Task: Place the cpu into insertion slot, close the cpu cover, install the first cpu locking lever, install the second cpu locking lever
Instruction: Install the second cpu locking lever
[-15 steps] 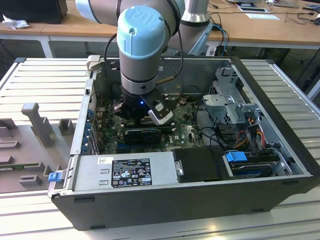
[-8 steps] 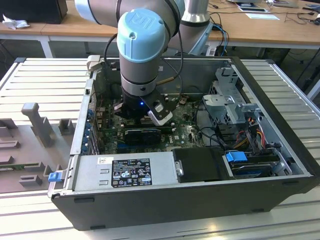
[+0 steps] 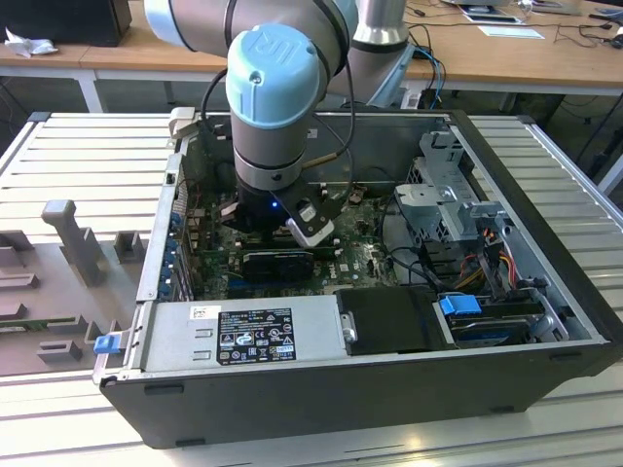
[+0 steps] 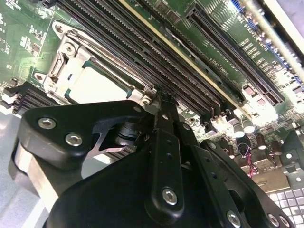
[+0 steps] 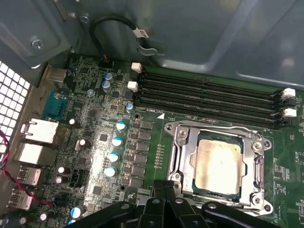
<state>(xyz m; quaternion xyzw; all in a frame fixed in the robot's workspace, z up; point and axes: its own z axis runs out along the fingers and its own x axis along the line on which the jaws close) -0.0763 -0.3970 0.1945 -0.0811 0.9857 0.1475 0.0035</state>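
Cpu seated flat in insertion slot on green motherboard, cpu cover shut down around it as a silvery frame, chip top showing through the cut-out. Gripper low inside open computer case, fingers pressed together, gripping nothing, tips just beside the cover's corner. Black memory slots alongside the socket.

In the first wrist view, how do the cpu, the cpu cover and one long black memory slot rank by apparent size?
Largest to smallest:
1. memory slot, the longest
2. cpu cover, the frame around the chip
3. cpu, inside the cover's cut-out
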